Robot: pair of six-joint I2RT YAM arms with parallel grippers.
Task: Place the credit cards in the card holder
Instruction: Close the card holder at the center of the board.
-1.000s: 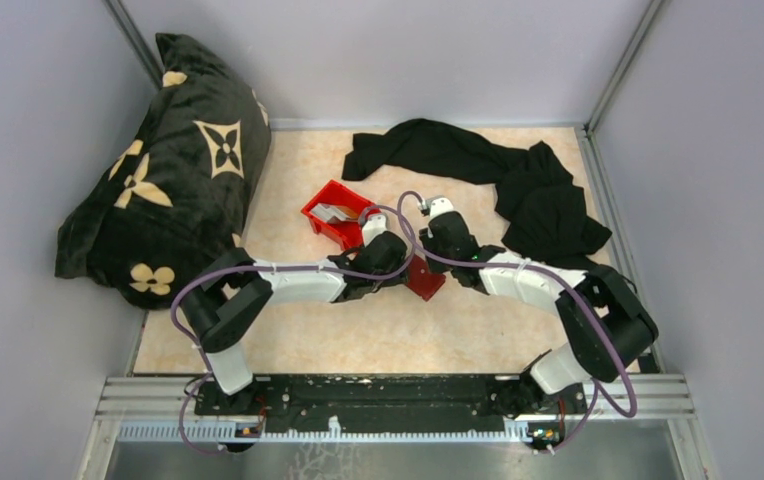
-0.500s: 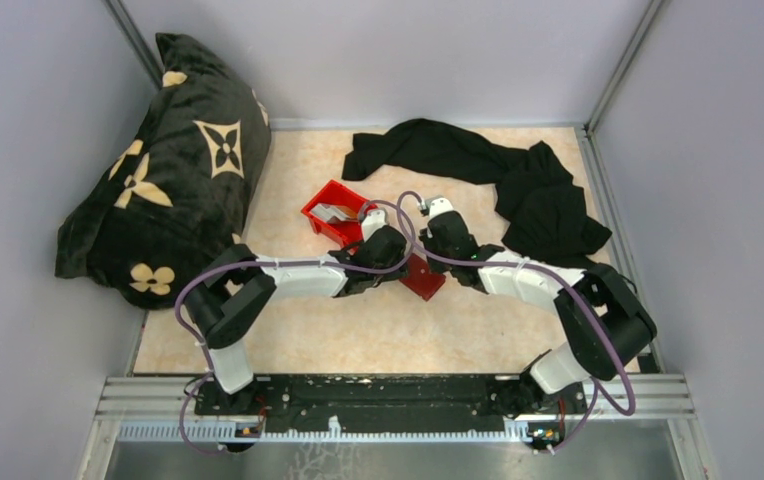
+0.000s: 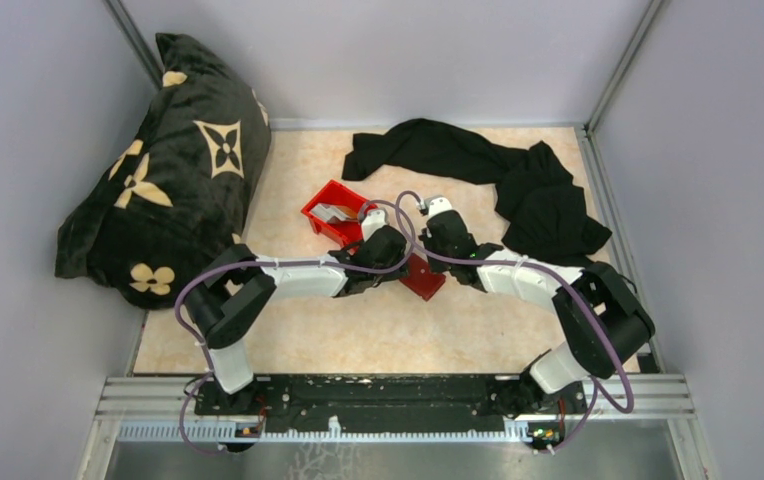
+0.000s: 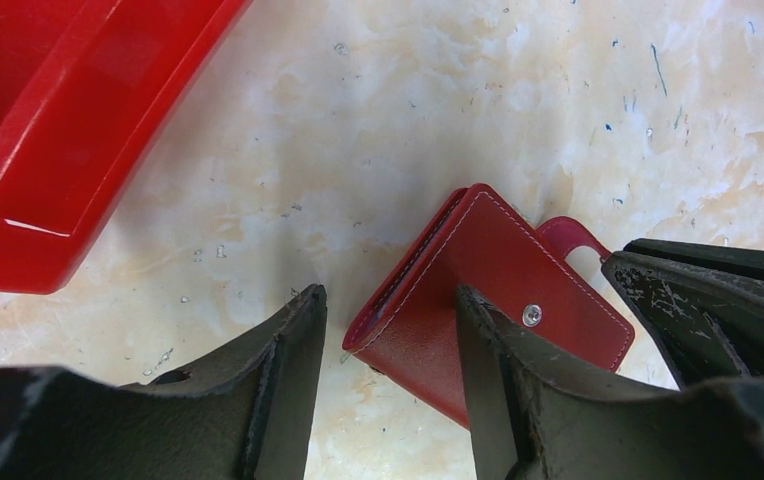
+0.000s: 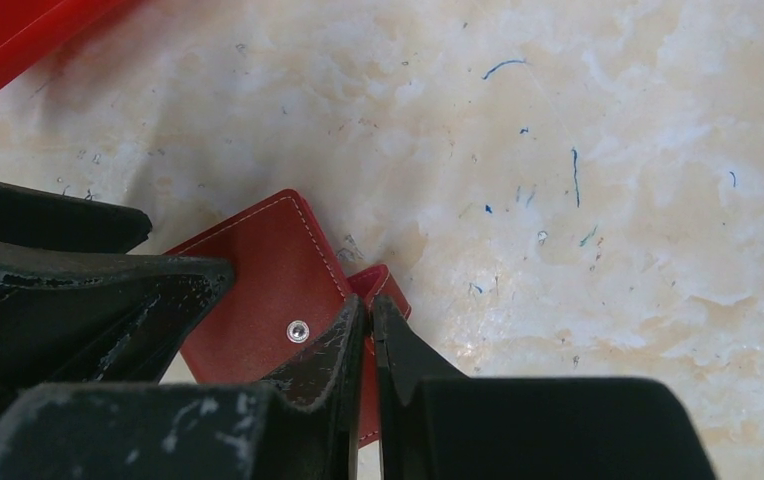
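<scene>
The dark red card holder [image 4: 518, 275] lies folded on the marbled table, its metal snap facing up. It shows too in the top view as the card holder [image 3: 425, 280], between the two wrists. My left gripper [image 4: 388, 315] is open and straddles the holder's near corner, with one finger [image 4: 483, 360] resting on the cover. My right gripper [image 5: 368, 305] is shut on the holder's small snap tab [image 5: 383, 282] beside the cover [image 5: 258, 280]. Pale credit cards [image 3: 333, 212] lie inside the red bin.
A bright red plastic bin [image 3: 339, 215] stands just left of the holder, and its wall [image 4: 68, 150] fills the left wrist view's upper left. Black clothing [image 3: 498, 180] lies at the back right. A dark patterned cushion [image 3: 168, 170] leans at the back left.
My right gripper's jaws have closed onto the card holder's tab. Both arms have barely shifted, and the left gripper stays open.
</scene>
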